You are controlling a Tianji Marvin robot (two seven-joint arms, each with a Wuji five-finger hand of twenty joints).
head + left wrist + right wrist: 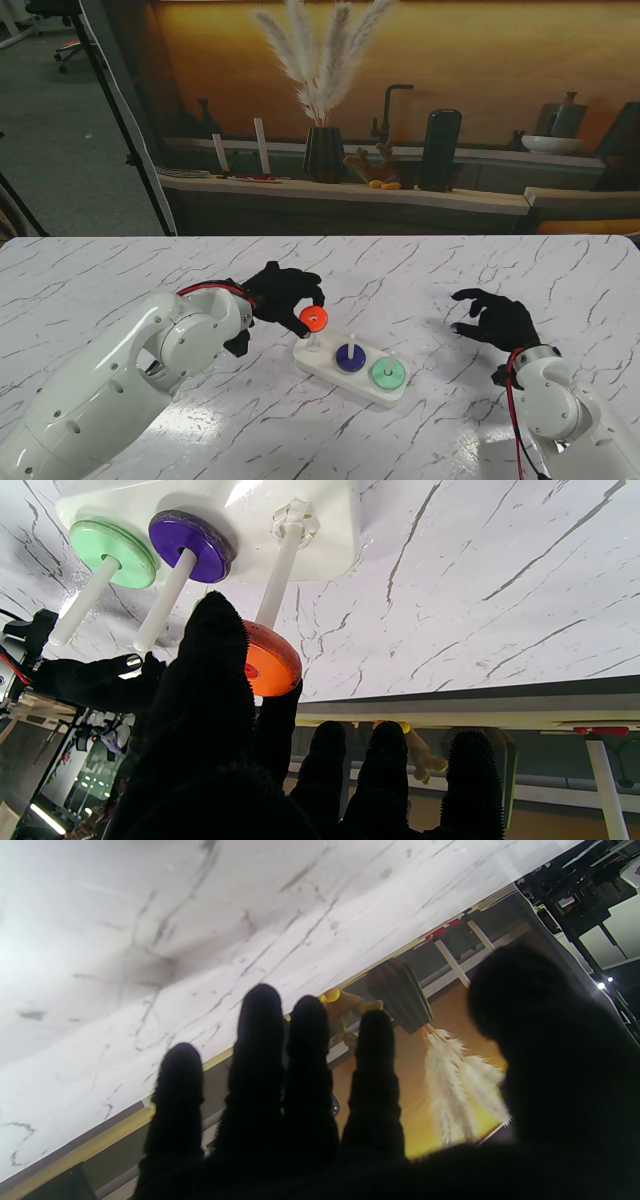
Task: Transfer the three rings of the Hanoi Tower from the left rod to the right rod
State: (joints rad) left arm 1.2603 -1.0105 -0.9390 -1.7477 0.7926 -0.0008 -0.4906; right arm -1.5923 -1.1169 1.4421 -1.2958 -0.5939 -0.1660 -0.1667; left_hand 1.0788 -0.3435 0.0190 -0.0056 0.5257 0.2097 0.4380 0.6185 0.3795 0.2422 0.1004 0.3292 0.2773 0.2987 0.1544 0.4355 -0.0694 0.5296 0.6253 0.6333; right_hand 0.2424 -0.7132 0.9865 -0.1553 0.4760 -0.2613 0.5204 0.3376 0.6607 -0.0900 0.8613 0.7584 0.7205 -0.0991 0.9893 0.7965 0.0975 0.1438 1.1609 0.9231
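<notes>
A white base (330,371) with three upright rods stands mid-table. The green ring (388,374) sits on the right rod and the purple ring (350,358) on the middle rod. My left hand (283,294) holds the orange ring (313,319), pinched between thumb and forefinger just above the tip of the left rod (313,342). The left wrist view shows the orange ring (267,660) at the top of that rod (281,575), with the purple ring (192,545) and green ring (112,552) low on theirs. My right hand (497,317) hovers part open just above the table, right of the base.
The white marble table (120,280) reaches to a far edge with a shelf behind it holding a vase of pampas grass (322,150), a dark bottle (441,150) and small items. A tripod leg (120,130) stands off the table's far left.
</notes>
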